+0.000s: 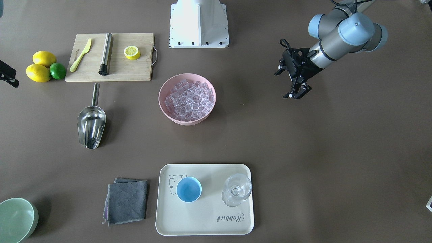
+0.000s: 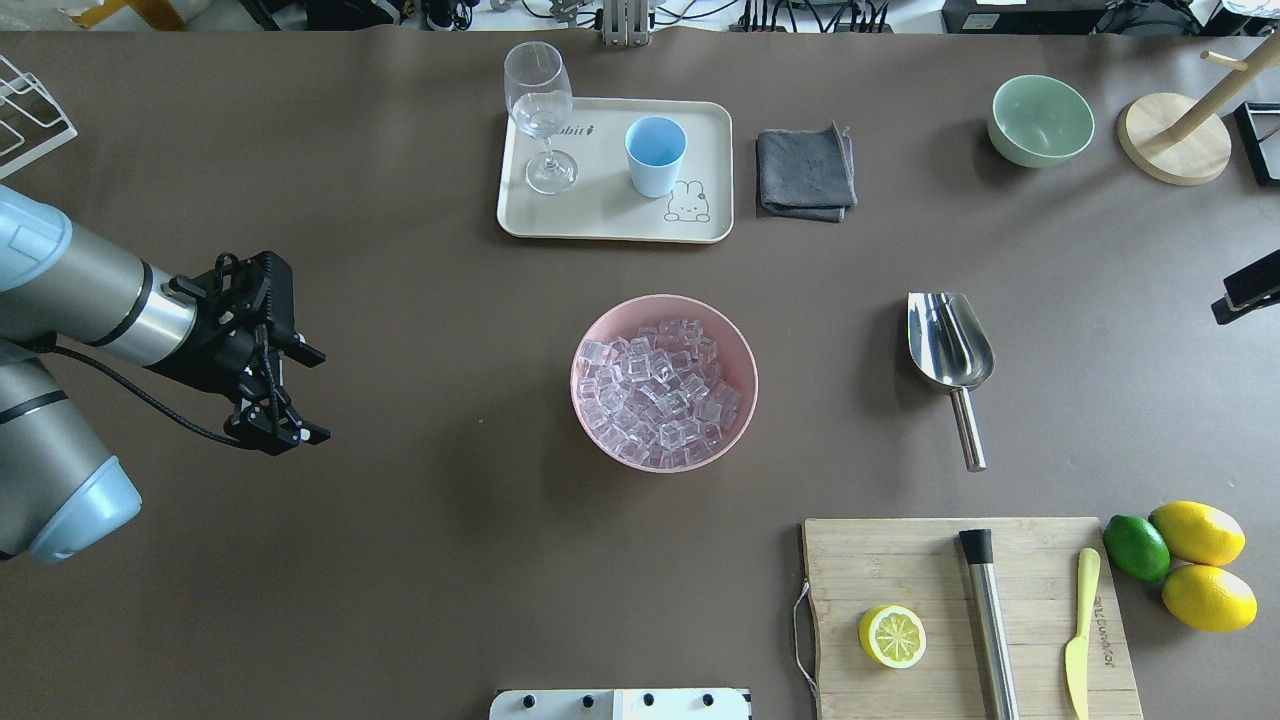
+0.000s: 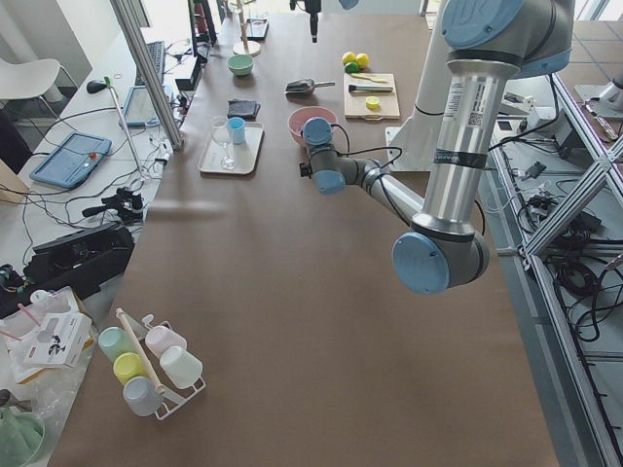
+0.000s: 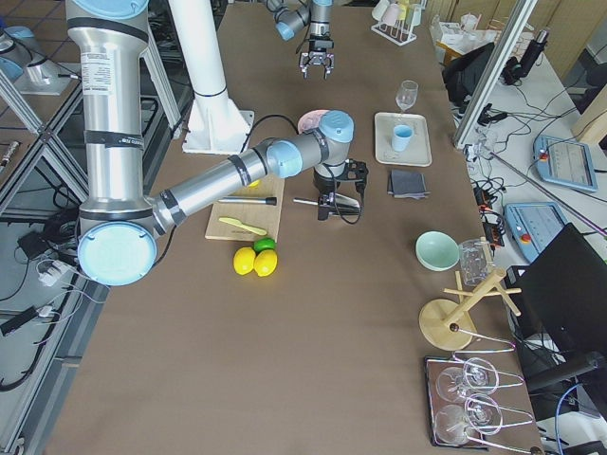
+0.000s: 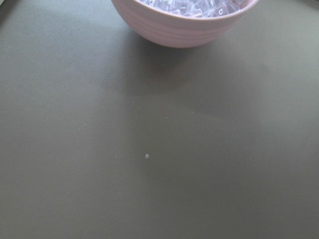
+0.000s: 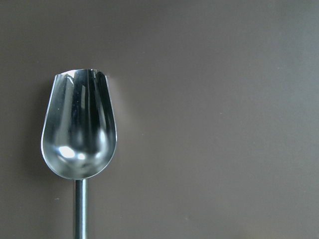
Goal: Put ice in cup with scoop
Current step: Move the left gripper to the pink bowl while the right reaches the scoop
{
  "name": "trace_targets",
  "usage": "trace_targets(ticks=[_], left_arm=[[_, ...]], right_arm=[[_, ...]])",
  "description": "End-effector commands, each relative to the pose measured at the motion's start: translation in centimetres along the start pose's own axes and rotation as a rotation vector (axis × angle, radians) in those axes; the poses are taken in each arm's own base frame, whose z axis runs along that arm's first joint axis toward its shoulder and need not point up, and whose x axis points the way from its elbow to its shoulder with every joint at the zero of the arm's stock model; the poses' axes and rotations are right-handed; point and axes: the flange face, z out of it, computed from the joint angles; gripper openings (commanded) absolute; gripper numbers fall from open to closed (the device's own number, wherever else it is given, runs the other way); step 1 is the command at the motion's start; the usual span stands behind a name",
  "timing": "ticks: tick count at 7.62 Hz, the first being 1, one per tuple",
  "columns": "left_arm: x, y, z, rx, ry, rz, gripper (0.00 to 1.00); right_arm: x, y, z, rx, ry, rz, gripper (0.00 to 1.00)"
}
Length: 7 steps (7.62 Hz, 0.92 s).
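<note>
The steel scoop (image 1: 91,123) lies flat on the table, handle toward the cutting board; it also shows in the overhead view (image 2: 948,345) and fills the right wrist view (image 6: 79,134). Ice cubes (image 2: 655,390) fill a pink bowl (image 2: 745,370) at the table's middle. The light-blue cup (image 2: 655,155) stands upright on a cream tray (image 2: 600,215). My right gripper (image 4: 329,210) hovers above the scoop; only a sliver of it shows at the edge of the overhead view, but it is open. My left gripper (image 2: 310,395) is open and empty, well off to the bowl's side.
A clear stemmed glass (image 2: 540,100) shares the tray with the cup. A grey cloth (image 2: 805,172) and a pale green bowl (image 2: 1040,120) lie beyond the scoop. A cutting board (image 2: 900,560) holds a lemon half, a steel cylinder and a yellow knife, with lemons and a lime (image 2: 1135,547) beside it.
</note>
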Motion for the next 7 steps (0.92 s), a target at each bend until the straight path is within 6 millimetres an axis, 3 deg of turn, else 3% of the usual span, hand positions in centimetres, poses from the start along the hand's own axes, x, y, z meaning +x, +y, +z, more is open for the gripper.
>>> trace_targets(ticks=[1,2,3,4,5,7], left_arm=[[3.5,-3.7,3.1,0.025,-0.004,0.051,0.99],[5.1,-4.2,4.8,0.018,0.018,0.069,0.99],[5.1,-4.3,6.1,0.006,0.021,0.069,0.99],[5.0,-4.7,7.3,0.000,-0.010,0.074,0.99],[6.2,-5.1,8.8,0.001,-0.033,0.114,0.99],[6.3,-7.3,9.7,0.032,-0.078,0.189,0.99]], right_arm=[[-8.4,1.9,4.3,-0.045,0.024,0.042,0.99],[-9.9,2.8,5.7,-0.053,0.043,0.036,0.99],[-11.2,3.4,7.7,-0.029,0.045,0.033,0.99],[-11.8,3.4,10.5,-0.009,0.027,0.053,0.99],[-11.8,3.2,12.5,0.000,0.002,0.047,0.99],[-12.7,4.3,14.8,0.008,0.037,0.055,0.99]])
